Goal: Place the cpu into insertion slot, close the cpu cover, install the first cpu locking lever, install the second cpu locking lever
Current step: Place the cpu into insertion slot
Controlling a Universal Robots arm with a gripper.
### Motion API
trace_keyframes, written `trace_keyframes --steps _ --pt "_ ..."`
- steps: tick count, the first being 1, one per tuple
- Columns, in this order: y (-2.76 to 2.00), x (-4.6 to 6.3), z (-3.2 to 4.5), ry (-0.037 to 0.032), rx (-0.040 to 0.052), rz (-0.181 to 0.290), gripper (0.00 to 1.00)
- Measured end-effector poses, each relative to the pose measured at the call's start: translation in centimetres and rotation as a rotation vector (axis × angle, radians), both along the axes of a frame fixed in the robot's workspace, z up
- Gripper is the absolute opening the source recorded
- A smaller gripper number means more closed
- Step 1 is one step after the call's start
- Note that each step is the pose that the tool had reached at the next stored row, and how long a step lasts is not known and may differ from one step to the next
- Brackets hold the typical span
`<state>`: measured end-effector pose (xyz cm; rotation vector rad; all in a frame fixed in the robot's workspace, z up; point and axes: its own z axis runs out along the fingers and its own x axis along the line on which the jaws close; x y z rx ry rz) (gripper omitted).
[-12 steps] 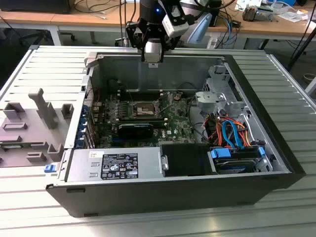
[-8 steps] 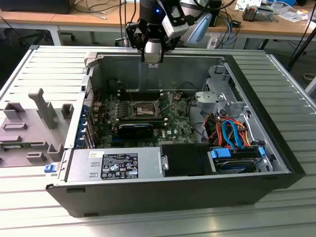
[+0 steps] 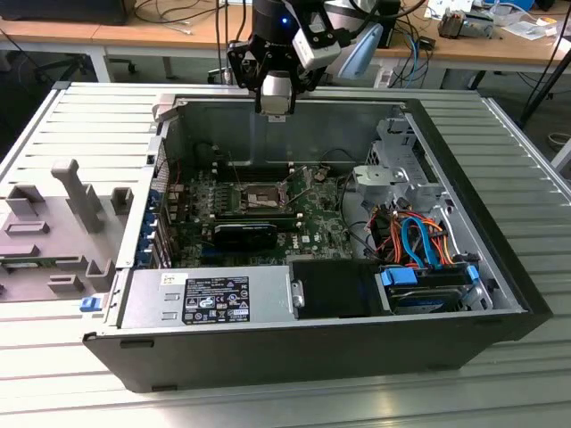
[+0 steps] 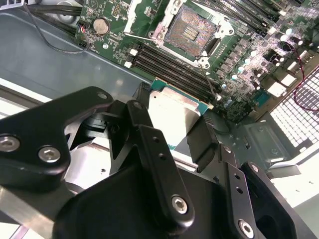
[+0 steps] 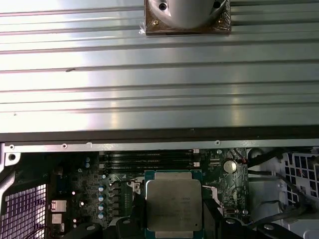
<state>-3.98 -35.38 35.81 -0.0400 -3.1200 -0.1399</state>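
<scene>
Clamping the rectangular cpu [image 5: 174, 205] by two opposite edges, the gripper [image 4: 174, 118] hangs near the far wall of the open computer case [image 3: 294, 357], apart from the uncovered insertion slot [image 4: 192, 30]. Slightly longer than wide, the chip has its long axis along the gripped edges; its silvery top has a green rim.

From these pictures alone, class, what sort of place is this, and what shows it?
Probably an electronics or robotics lab: an opened computer case on a metal table, cable-strewn wooden benches behind, and a robot's end effector gripping a cpu.
</scene>
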Motion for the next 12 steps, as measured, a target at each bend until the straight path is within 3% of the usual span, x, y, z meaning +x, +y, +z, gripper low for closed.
trace_keyframes --steps 12 --pt "0.0 -0.1 -0.29 0.0 0.0 0.0 0.54"
